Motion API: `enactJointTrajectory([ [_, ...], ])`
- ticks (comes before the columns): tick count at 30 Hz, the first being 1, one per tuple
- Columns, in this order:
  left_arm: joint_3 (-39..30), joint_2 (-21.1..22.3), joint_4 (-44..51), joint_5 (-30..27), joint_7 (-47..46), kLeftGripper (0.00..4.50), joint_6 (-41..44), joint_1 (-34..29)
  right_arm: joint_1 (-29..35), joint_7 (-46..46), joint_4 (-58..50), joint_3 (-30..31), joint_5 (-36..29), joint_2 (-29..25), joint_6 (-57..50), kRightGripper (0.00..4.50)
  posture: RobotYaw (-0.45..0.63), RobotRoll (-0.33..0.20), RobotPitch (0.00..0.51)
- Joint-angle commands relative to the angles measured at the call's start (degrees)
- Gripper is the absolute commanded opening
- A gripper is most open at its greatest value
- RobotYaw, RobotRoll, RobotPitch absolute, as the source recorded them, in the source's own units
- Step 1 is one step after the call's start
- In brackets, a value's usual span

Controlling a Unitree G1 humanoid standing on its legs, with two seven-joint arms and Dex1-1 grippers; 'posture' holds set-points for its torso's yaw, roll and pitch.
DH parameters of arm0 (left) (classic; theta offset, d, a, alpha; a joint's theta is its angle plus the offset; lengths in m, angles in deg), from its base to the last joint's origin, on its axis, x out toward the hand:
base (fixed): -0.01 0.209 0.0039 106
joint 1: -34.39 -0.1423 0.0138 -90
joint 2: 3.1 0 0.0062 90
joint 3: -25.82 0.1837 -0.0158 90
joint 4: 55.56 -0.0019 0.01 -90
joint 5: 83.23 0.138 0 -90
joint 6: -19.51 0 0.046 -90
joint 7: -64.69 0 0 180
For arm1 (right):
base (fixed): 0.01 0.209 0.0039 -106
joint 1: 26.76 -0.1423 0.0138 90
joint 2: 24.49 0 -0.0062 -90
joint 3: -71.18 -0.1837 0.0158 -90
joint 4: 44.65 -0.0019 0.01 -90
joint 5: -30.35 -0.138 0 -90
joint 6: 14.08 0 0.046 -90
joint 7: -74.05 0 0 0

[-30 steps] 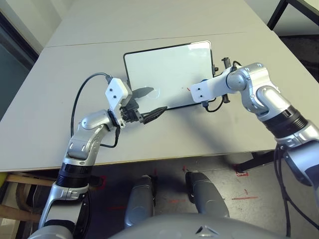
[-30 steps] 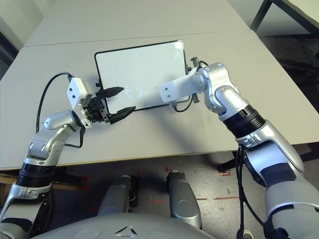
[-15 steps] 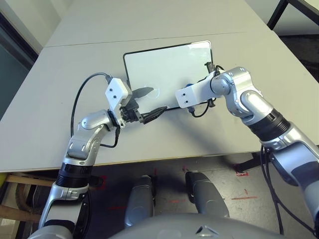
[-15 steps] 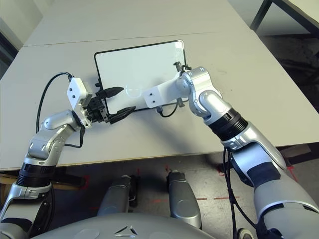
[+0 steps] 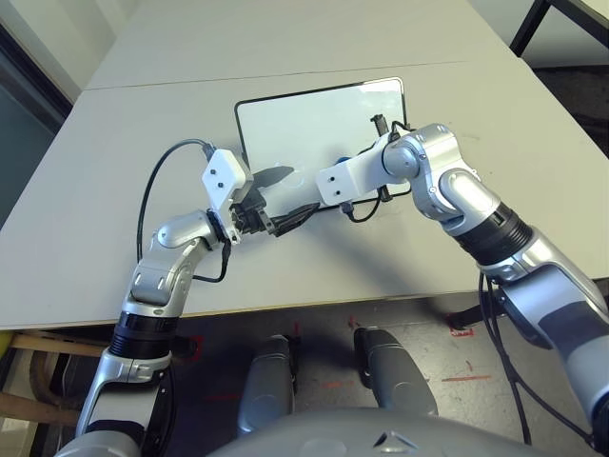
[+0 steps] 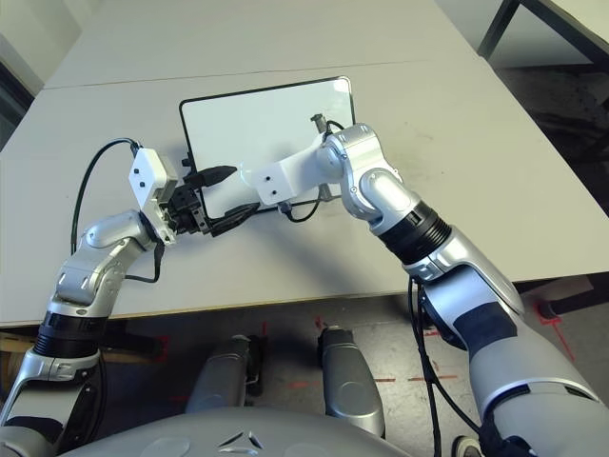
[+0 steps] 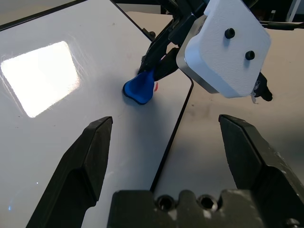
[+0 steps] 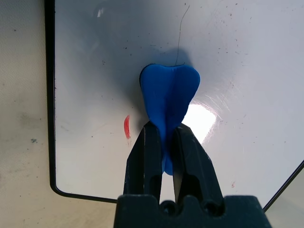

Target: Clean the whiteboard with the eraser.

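Observation:
The whiteboard (image 5: pixel 314 124) lies flat in the middle of the grey table, black-framed and mostly white. My right gripper (image 8: pixel 164 130) is shut on the blue eraser (image 8: pixel 168 95), whose end presses on the board close to its near edge. A short red mark (image 8: pixel 127 127) sits beside the eraser. My left gripper (image 5: pixel 300 190) stands open at the board's near left part, one finger (image 7: pixel 88 156) over the board and the other finger (image 7: pixel 247 152) over the table. The eraser (image 7: pixel 139 89) and the right wrist's white camera box (image 7: pixel 223 47) are just ahead of it.
A seam (image 5: pixel 190 81) crosses the grey table behind the board. The table's front edge (image 5: pixel 314 303) runs near my body, with floor below. Black legs of another table (image 5: pixel 533 24) stand at the far right.
My right arm has swept the eraser leftward along the board's near edge, from its right side to near the left gripper. The left arm has stayed put.

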Motion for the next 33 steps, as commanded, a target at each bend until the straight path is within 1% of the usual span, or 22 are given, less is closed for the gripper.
enactJointTrajectory([
  [1,0.69,-0.14,0.09,0.72,-0.01,4.5,-0.33,-0.18,0.24,0.36,0.21,0.63,0.22,-1.25,0.76,0.1,-0.13,0.0,0.132],
  [11,0.9,-0.42,-0.37,0.73,0.12,4.5,-0.41,0.27,4.45,2.75,-2.19,-0.51,-0.08,-9.29,2.54,0.1,-0.15,0.0,0.133],
  [15,0.95,-0.49,-0.89,0.79,0.39,4.5,-0.61,0.53,5.29,3.63,-3.2,-1.01,-0.02,-11.5,2.33,0.1,-0.15,0.0,0.133],
  [18,0.99,-0.52,-1.1,0.8,0.54,4.5,-0.68,0.65,5.39,3.31,-3.15,-1.39,0.06,-12.1,2.07,0.1,-0.15,0.0,0.133],
  [19,1.03,-0.54,-1.09,0.82,0.54,4.5,-0.65,0.68,5.33,3.13,-3.09,-1.5,0.11,-12.17,2.04,0.1,-0.17,0.0,0.137],
  [23,1.17,-0.6,-1.09,0.81,0.52,4.5,-0.56,0.82,4.62,2.17,-3.08,-1.37,0.04,-10.2,1.1,0.1,-0.17,0.0,0.139],
  [30,1.09,-0.39,-1.01,0.71,0.46,4.5,-0.45,0.65,3.77,1.37,-4.01,-0.8,-0.06,-4.25,-0.71,0.1,-0.16,0.0,0.142],
  [33,1.01,-0.35,-0.96,0.69,0.39,4.5,-0.42,0.55,3.5,1.59,-4.15,-1.14,-0.16,-3.33,-1.06,0.1,-0.16,0.0,0.141],
])
